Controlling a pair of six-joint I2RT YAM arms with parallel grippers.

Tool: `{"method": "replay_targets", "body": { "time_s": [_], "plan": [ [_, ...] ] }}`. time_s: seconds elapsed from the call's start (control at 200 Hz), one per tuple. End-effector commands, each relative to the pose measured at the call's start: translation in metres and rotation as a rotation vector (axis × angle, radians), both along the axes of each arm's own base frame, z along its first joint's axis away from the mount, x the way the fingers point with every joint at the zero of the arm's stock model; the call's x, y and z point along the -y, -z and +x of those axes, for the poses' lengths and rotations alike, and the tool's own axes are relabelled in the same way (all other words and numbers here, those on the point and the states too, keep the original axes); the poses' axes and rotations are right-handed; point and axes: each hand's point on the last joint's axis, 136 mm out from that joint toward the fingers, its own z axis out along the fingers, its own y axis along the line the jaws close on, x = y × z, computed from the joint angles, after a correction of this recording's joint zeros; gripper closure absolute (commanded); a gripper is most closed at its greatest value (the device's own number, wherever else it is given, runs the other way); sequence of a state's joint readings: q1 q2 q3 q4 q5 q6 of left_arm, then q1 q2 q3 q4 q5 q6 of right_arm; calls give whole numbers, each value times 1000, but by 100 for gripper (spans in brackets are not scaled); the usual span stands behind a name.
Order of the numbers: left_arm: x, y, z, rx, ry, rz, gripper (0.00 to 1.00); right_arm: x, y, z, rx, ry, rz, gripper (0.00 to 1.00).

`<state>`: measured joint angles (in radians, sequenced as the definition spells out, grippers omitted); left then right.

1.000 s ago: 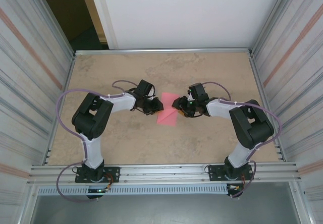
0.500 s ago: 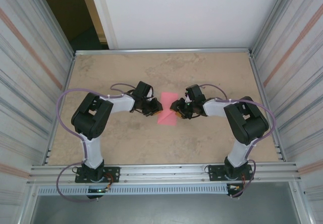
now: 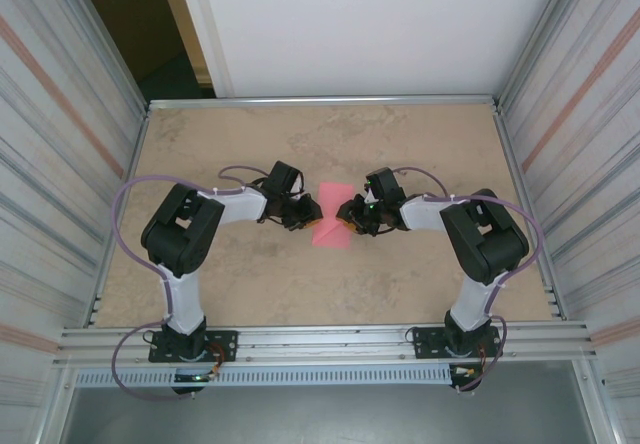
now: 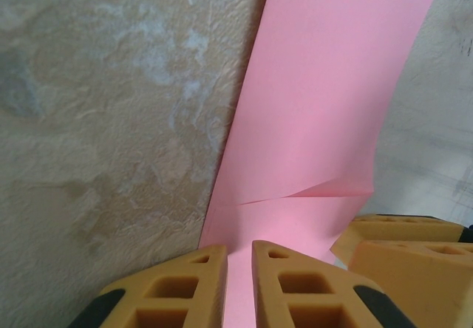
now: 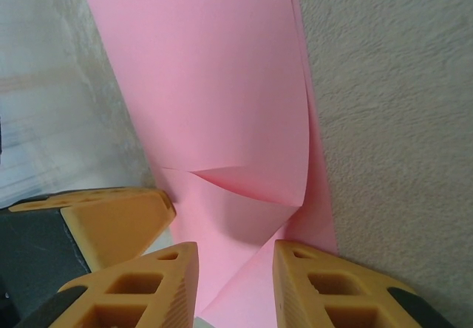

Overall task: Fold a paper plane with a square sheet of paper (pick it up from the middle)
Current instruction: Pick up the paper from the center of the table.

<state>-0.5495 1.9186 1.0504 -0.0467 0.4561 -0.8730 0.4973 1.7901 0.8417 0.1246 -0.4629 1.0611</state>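
The square sheet of paper (image 3: 332,228) is pink and partly folded, and it lies mid-table between my two grippers. My left gripper (image 3: 313,214) holds its left edge. In the left wrist view its orange fingers (image 4: 239,248) stand almost together with a strip of the pink paper (image 4: 318,106) between them. My right gripper (image 3: 350,216) is at the sheet's right edge. In the right wrist view (image 5: 235,250) its jaws stand apart around a raised fold of the paper (image 5: 214,84), with a gap on both sides.
A tan mottled tabletop (image 3: 250,284) is walled by metal rails and corrugated panels (image 3: 50,164) on both sides. A white wall (image 3: 370,24) closes the back. Each wrist view has the other gripper's orange fingers (image 4: 403,250) close by.
The right gripper's jaws have narrowed around the paper fold, and the right arm has edged a little left. The left gripper has held still on the sheet.
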Motion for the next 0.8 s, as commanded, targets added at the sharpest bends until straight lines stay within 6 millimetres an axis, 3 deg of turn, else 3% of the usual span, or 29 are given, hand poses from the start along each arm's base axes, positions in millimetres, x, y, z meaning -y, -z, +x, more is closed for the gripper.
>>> {"method": "replay_targets", "body": {
  "time_s": [0.0, 0.601, 0.797],
  "plan": [
    [-15, 20, -15, -71, -20, 61, 83, -8, -1, 5, -7, 8, 35, 69],
    [-16, 16, -15, -63, -22, 64, 82, -10, 0, 7, 9, 33, 84, 81],
    [-16, 4, -6, -36, -26, 43, 82, -10, 2, 7, 10, 34, 77, 84]
  ]
}}
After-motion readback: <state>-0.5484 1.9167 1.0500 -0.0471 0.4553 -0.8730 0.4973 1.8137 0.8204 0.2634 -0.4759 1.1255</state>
